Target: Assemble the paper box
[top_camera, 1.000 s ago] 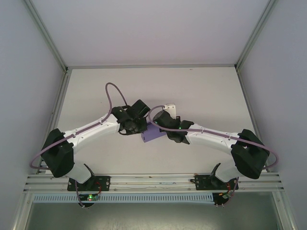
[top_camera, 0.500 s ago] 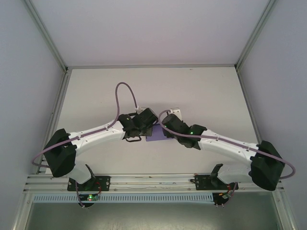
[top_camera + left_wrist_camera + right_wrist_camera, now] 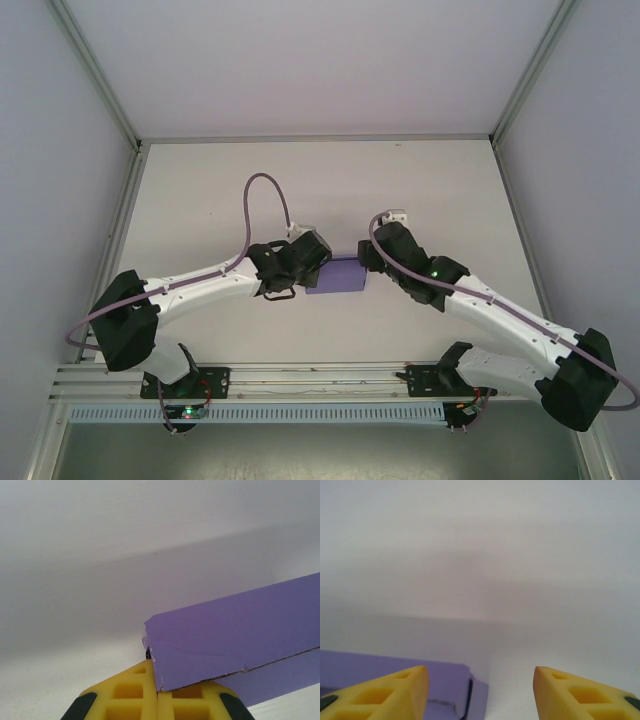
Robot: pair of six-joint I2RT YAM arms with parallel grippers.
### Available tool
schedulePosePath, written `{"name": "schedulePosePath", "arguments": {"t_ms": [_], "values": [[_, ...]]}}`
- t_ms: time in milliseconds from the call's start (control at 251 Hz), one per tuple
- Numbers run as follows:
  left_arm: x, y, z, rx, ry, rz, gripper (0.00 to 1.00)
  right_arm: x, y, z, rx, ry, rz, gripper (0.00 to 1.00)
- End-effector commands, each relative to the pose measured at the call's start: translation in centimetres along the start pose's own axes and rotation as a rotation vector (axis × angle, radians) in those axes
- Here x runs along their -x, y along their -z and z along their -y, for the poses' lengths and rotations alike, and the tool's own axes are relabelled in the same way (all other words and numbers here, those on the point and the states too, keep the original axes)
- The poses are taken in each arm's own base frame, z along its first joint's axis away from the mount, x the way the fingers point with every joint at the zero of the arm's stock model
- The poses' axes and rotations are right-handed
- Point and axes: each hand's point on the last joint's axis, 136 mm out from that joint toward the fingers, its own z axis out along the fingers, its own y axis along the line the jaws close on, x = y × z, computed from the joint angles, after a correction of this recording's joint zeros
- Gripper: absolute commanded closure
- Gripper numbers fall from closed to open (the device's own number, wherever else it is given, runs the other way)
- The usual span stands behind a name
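Right gripper (image 3: 480, 672) had withdrawn rightward, jaws apart, off the paper box (image 3: 340, 277). Left gripper (image 3: 156, 680) clamped its corner (probably as an anchor).

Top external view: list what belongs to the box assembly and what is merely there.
Job: lavender thin-card paper box; left pincer, shut on its edge; right pincer, open.
Merely there: white table; purple arm cables.

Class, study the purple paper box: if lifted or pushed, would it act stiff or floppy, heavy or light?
Probably light: the paper box is thin card, pinched at one corner by the left gripper. Likely bendy: a crease line shows near that pinch. Pushed, it would probably swing at the pinch, not slide on the table, since that corner is held well above it.
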Motion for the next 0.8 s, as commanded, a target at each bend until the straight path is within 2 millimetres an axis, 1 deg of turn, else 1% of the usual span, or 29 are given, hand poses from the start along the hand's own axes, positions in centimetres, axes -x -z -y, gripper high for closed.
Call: {"name": "schedulePosePath", "arguments": {"t_ms": [0,40,112,223,367,403,467,515,591,690,746,798], "values": [[-7.2,-2.5,-2.8,0.106,-0.11,-0.243,1.0,1.0,-0.9,-0.5,0.028,0.0,-0.016,0.45],[-7.2,-2.6,-2.9,0.109,-0.112,-0.243,1.0,0.8,-1.4,-0.3,0.024,-0.009,-0.035,0.47],[-7.2,-2.6,-3.0,0.117,-0.116,-0.241,1.0,-0.1,-2.2,-0.1,0.028,-0.024,-0.079,0.48],[-7.5,-2.8,-2.9,0.107,-0.113,-0.241,1.0,-2.5,-3.5,0.4,0.025,-0.033,-0.153,0.51],[-7.4,-2.7,-2.2,0.075,-0.126,-0.236,1.0,-5.2,-4.0,0.7,0.026,-0.05,-0.239,0.54],[-7.4,-2.5,-2.0,0.063,-0.132,-0.234,1.0,-5.8,-4.0,0.8,0.027,-0.058,-0.249,0.57],[-7.1,-2.1,-1.6,0.044,-0.137,-0.223,0.89,-6.5,-4.0,1.0,0.029,-0.075,-0.261,0.58],[-6.9,-1.7,-1.3,0.027,-0.141,-0.217,0.84,-7.0,-3.9,1.1,0.03,-0.088,-0.268,0.58],[-6.5,-0.8,-0.7,-0.009,-0.142,-0.205,0.73,-7.5,-3.9,1.1,0.029,-0.093,-0.273,0.58],[-5.8,0.7,0.2,-0.062,-0.139,-0.197,0.64,-8.1,-4.0,1.2,0.025,-0.099,-0.283,0.59],[-5.5,1.3,0.7,-0.085,-0.14,-0.199,0.61,-8.5,-4.2,1.2,0.023,-0.102,-0.292,0.59],[-5.3,1.8,0.9,-0.095,-0.142,-0.2,0.56,-8.8,-4.3,1.2,0.019,-0.102,-0.3,0.61]]}}
